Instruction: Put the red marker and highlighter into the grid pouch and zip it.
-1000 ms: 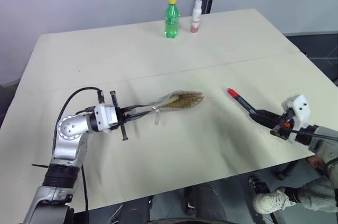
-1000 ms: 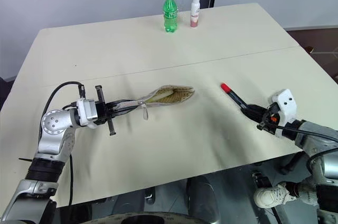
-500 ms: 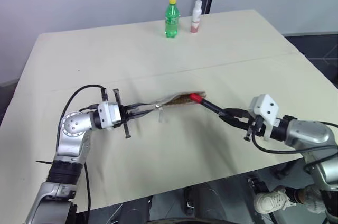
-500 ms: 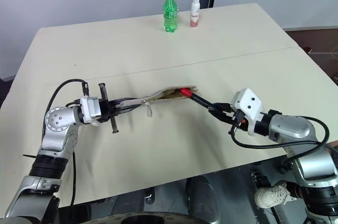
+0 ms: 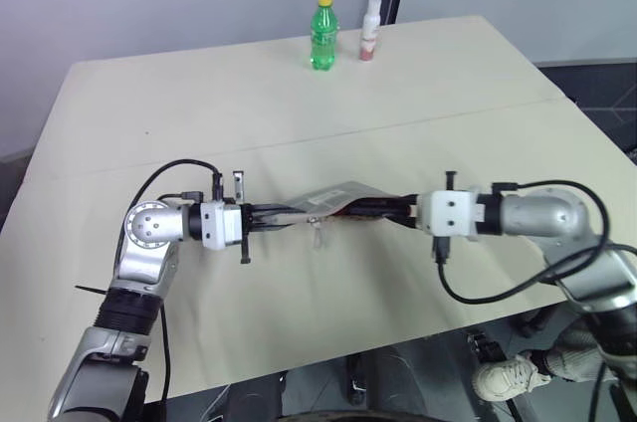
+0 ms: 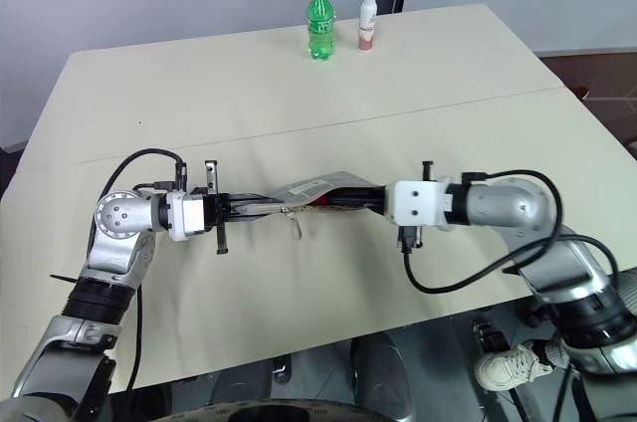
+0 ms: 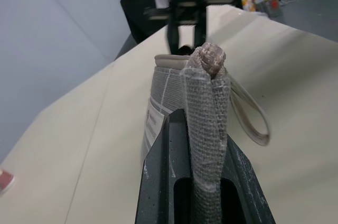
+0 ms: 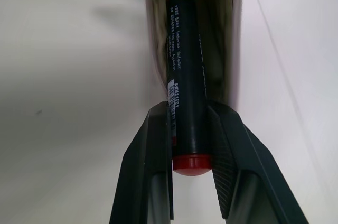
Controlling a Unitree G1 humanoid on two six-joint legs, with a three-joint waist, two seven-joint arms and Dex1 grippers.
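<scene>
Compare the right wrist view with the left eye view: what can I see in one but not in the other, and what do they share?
The right wrist view alone gives the close detail: the white print on the black barrel of the red marker, its red end cap sitting between the two black fingers, and its red cap pushed into the mouth of the grid pouch.

The left eye view alone gives the left gripper clamped on the pouch's other end, plus the green bottle and the small white bottle at the far edge of the table.

Both share the marker, the pouch and the right gripper.
</scene>
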